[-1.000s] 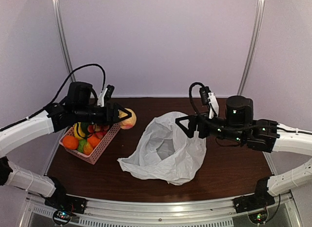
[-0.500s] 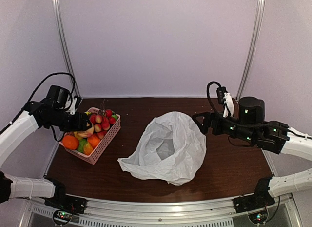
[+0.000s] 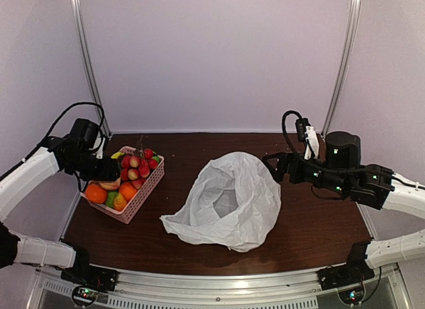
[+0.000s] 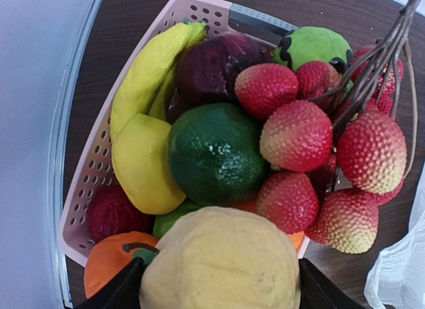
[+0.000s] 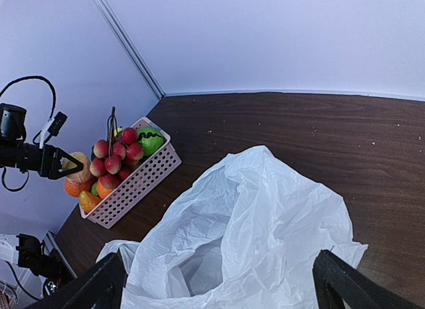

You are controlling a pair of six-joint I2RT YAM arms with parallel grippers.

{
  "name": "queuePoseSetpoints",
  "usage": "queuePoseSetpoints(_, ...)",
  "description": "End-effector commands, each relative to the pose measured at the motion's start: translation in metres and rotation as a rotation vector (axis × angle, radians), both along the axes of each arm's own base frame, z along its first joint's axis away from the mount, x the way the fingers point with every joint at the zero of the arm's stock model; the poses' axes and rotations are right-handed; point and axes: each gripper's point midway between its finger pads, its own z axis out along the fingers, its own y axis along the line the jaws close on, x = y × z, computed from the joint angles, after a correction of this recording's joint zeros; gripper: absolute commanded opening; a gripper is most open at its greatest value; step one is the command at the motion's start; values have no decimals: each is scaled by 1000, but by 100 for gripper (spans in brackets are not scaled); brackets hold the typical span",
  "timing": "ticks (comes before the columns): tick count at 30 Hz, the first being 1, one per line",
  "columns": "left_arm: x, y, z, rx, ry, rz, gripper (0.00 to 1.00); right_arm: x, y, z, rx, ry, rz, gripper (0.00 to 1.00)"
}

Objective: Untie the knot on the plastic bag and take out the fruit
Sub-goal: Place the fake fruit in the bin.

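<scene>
Well, the plastic bag (image 3: 229, 203) lies crumpled in the middle of the table (image 3: 319, 216), its mouth gaping wide toward the ceiling and its white film slack all round. Just above its far right edge hangs the right gripper (image 3: 271, 168), fingers spread wide apart with nothing between them. From its wrist camera the bag fills the space below.

Over at the left side sits the pink basket (image 3: 143, 196), heaped with fruit: a banana (image 4: 149, 70), a dark green round one (image 4: 216, 153), a bunch of red lychees (image 4: 295, 136) on a twig, and an orange (image 4: 109, 262) in the near corner. The left gripper (image 4: 218, 272) hangs right over that heap, its two fingers clamped on a pale yellow fruit (image 4: 219, 249) with a bumpy skin. I cannot tell if that fruit touches the pile beneath it.
</scene>
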Motion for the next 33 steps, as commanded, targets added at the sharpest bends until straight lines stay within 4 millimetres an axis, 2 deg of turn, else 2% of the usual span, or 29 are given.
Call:
queuePoseSetpoints(1,4,7,-9,41,14,12,74,0,-8,-8,-12,18,-25,100)
queuePoseSetpoints(8,5,8,-17,46,40,17,78,0,-8,-10,-15,24,-25,100)
queuePoseSetpoints(22,6,8,-19,51,47,21,94,0,-9,-12,-10,28,-28,100)
queuePoseSetpoints(28,5,8,-13,43,31,15,98,0,-8,-11,-8,28,-25,100)
queuePoseSetpoints(33,6,2,0,9,-1,-6,98,0,-7,-11,-7,29,-21,100)
